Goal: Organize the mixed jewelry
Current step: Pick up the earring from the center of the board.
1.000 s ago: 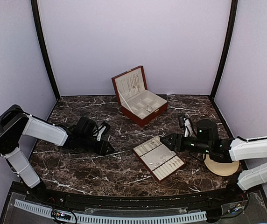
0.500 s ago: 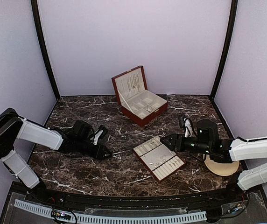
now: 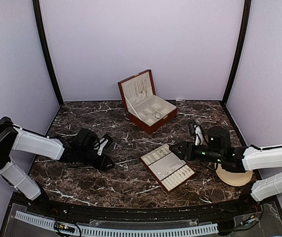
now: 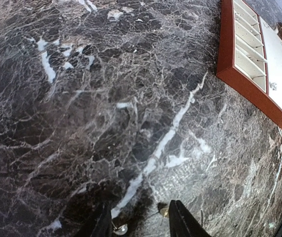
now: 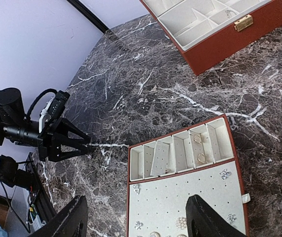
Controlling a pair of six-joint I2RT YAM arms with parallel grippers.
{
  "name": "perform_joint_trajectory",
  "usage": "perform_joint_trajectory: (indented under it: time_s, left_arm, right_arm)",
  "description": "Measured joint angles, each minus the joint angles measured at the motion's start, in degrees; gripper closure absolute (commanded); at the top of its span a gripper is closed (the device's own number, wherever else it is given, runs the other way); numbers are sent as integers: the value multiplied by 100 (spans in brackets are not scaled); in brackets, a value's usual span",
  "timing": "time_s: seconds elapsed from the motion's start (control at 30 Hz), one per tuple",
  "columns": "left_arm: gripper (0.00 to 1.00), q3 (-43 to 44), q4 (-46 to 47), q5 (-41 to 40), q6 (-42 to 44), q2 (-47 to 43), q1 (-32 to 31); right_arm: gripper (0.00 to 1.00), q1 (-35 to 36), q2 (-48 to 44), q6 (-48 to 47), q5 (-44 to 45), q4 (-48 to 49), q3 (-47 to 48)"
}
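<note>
Left end effector [image 4: 138, 206] rests low on the counter [image 4: 106, 98], jaws partly open and gripping nothing, a tiny jewelry piece [image 4: 120, 228] lying between them. Light, slippery, easily flicked; I'd pinch squarely across it.

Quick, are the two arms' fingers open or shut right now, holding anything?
Left gripper: open, holding nothing; tiny jewelry pieces lie between.
Right gripper: open, empty.
</note>
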Motion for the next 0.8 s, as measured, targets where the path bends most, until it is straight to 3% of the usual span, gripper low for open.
perform_joint_trajectory:
  time_s: [0.2, 0.8]
  left_arm:
    - [53, -153, -120, -407, 17, -422, -81]
    - [78, -435, 68, -531, -262, -367, -83]
  right_arm:
    - [31, 0, 2, -2, -2, 2, 0]
    - [31, 0, -4, 0, -15, 0, -24]
